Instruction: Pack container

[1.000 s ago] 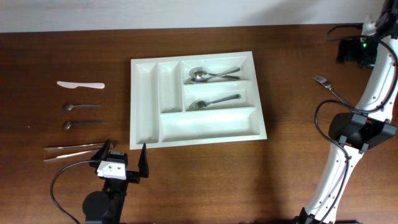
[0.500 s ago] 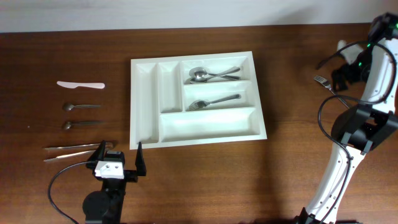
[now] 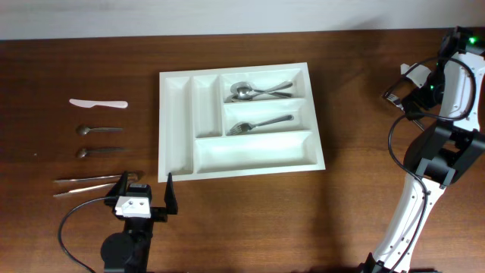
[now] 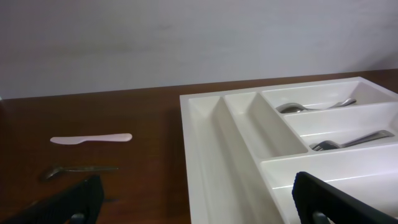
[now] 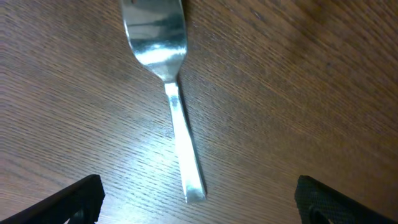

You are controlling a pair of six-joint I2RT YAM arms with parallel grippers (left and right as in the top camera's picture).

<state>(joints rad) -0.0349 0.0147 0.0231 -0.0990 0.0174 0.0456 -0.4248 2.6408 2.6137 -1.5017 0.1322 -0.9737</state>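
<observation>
The white five-compartment container lies mid-table. It holds two spoons in its top crosswise slot and a fork in the middle one. It also shows in the left wrist view. My left gripper is open and empty near the container's front left corner; its fingertips show in the left wrist view. My right gripper is open and hovers over a loose metal fork lying on the table at the far right. The fork's handle end lies between the fingers. In the overhead view the arm hides part of this fork.
Left of the container lie a white plastic knife, two small spoons and a pair of metal tongs. The knife and one spoon also show in the left wrist view. A wall runs behind the table.
My right gripper has come down from the far back right corner to just above the loose fork. The left gripper shifted slightly left, then stayed still.
</observation>
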